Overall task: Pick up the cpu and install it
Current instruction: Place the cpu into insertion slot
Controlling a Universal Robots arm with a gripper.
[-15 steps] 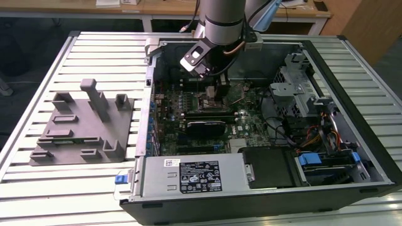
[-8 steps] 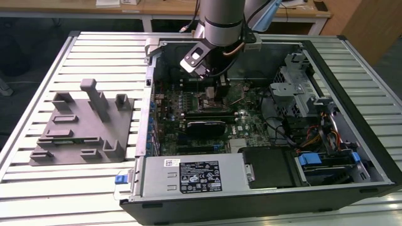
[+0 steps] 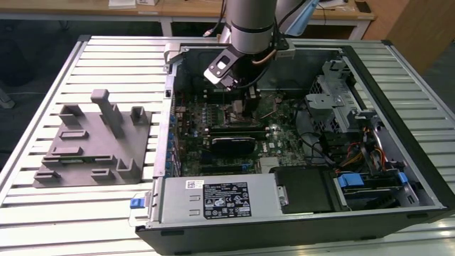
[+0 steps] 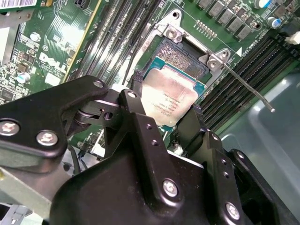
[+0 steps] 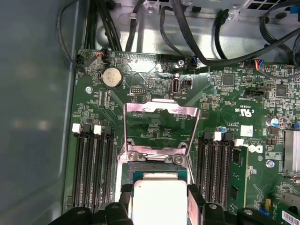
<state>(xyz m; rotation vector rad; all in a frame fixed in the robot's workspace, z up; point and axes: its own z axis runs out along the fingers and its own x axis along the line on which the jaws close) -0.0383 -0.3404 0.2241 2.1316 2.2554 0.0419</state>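
So the pickup part looks done. The gripper [image 4: 166,99] is clamped on the cpu [image 4: 172,96], one black finger [image 4: 135,83] on each side edge, silvery top plate facing up. In both wrist views the chip is right over the open socket [image 4: 183,56] on the motherboard [image 3: 281,141], down inside the PC case [image 3: 284,234] on the bench [image 3: 114,58].

It looks a bit tilted against the socket frame in the second wrist view, so I'd say it's hovering or just touching, but I honestly can't tell if it's seated.

Not finished yet imo: the load plate [image 5: 161,110] is flipped up and the retention lever [image 4: 248,89] sticks out unlatched. The grey fixture [image 3: 89,144] sits well apart, on the exterior view's left.
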